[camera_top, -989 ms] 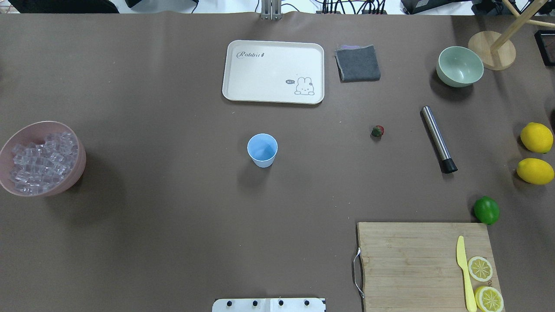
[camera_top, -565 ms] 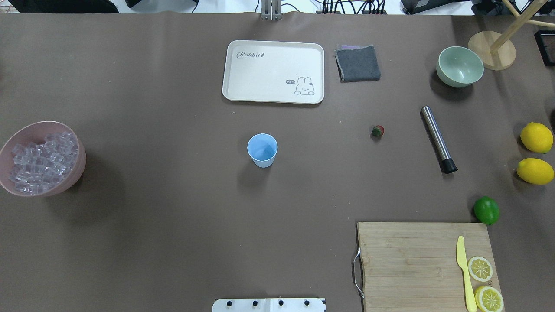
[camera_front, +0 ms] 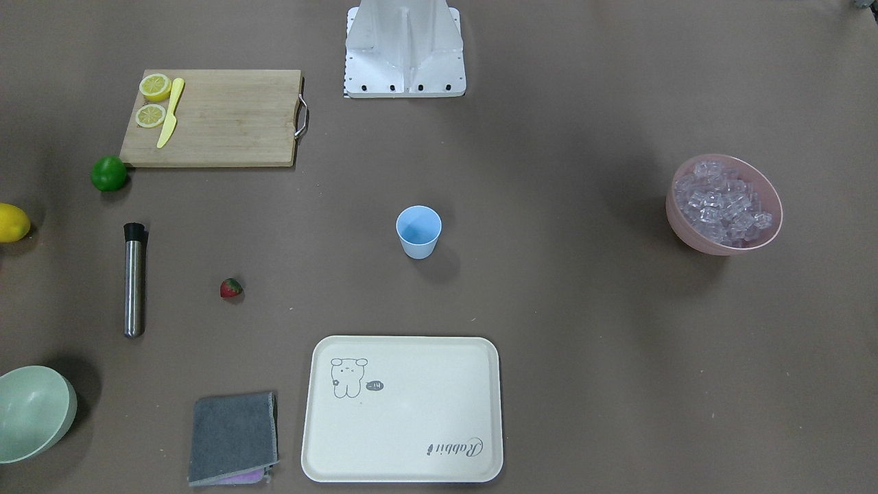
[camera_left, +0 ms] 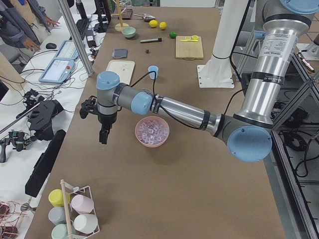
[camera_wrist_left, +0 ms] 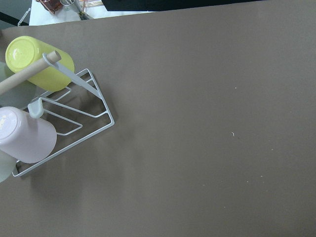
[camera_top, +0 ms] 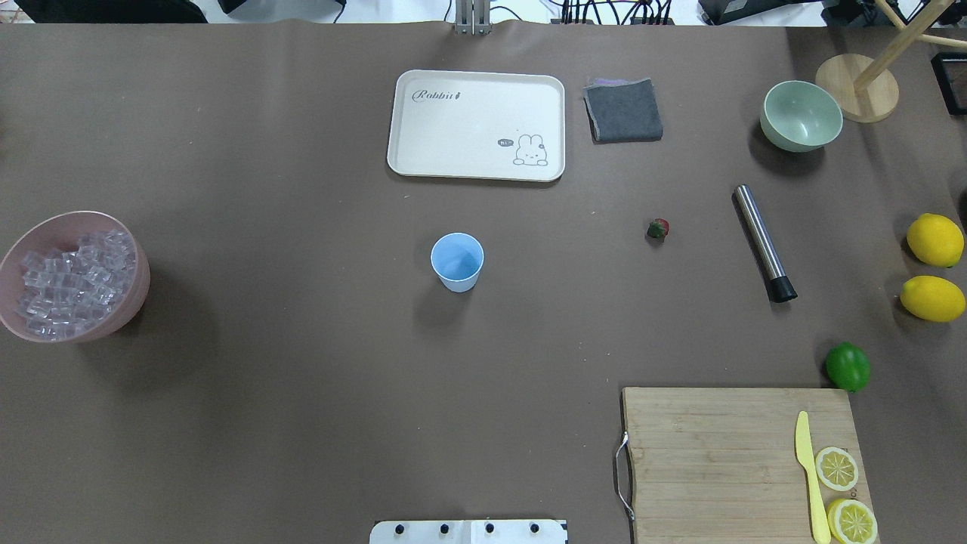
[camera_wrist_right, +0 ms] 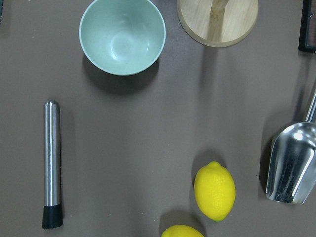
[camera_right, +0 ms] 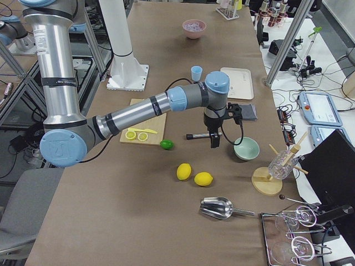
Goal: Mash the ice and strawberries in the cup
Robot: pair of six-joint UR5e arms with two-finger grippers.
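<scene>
The tapered light-blue cup [camera_top: 457, 261] stands upright, empty (the red, green-topped strawberry [camera_top: 658, 228] lies well apart); how wide the left hand [camera_left: 102, 138] or right hand [camera_right: 213, 143] is, I cannot tell.

The table [camera_top: 302, 378] carries a cup [camera_top: 457, 262] at its centre; a tray [camera_top: 476, 125], cloth [camera_top: 623, 111] and green bowl [camera_top: 801, 115] near the far edge; a pink bowl [camera_top: 140, 287] at the left end; a strawberry [camera_top: 658, 228], metal rod [camera_top: 761, 240], lime [camera_top: 848, 366] and lemons [camera_top: 935, 239] toward the right end; a cutting board [camera_top: 718, 453] at the near right corner.

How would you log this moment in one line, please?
cup: empty | strawberry: on table | ice: in pink bowl | left end effector: state unclear | right end effector: state unclear
</scene>
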